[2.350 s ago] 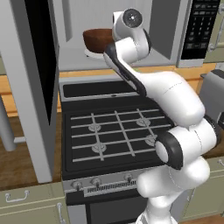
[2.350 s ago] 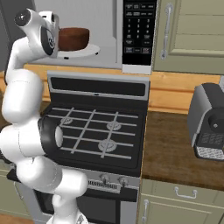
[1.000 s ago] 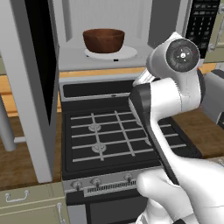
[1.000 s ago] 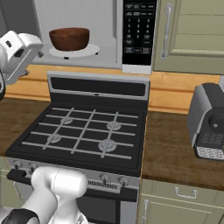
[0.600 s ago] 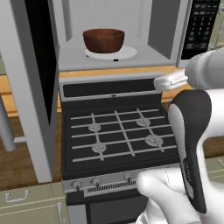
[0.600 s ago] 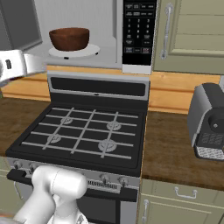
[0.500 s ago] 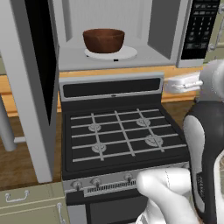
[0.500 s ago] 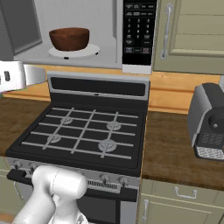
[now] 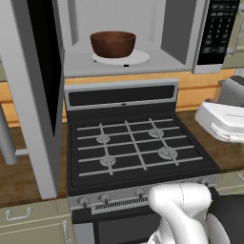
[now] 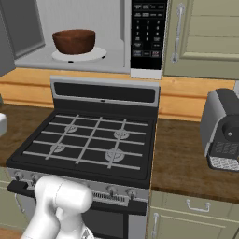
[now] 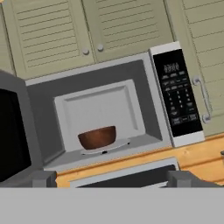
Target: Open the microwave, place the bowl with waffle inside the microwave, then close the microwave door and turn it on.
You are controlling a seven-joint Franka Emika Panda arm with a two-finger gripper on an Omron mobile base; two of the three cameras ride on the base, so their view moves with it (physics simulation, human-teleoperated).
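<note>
The microwave (image 9: 128, 38) sits above the black gas stove (image 9: 136, 147), its cavity standing open. The microwave door (image 9: 35, 90) is swung out wide to the left, its black glass edge-on in the left base view and just catching the left of the hand view. To the right of the cavity runs the black keypad strip (image 10: 148, 32), and beige cabinet doors (image 11: 87, 30) hang above. A coffee machine stands on the wooden counter (image 10: 186, 158) to the right of the stove.

Inside, the bowl (image 9: 113, 44) rests upright on the white turntable (image 9: 121, 58), roughly centred on the plate and well back from the front lip. The waffle is hidden by the bowl's wall, so I cannot confirm it from here.

The fingers (image 11: 43, 178) are spread wide and hold nothing; they are drawn back from the oven and look up at it from in front of the stove.

Placing looks done, so the step in hand is closing the door. I would bring the hand round to the outer face of the door, near its free edge rather than the hinge, and push in a steady arc until it meets the frame. Keeping the arm clear of the cavity avoids knocking the bowl. A slow finish helps the door seat fully before reaching for the keypad.
</note>
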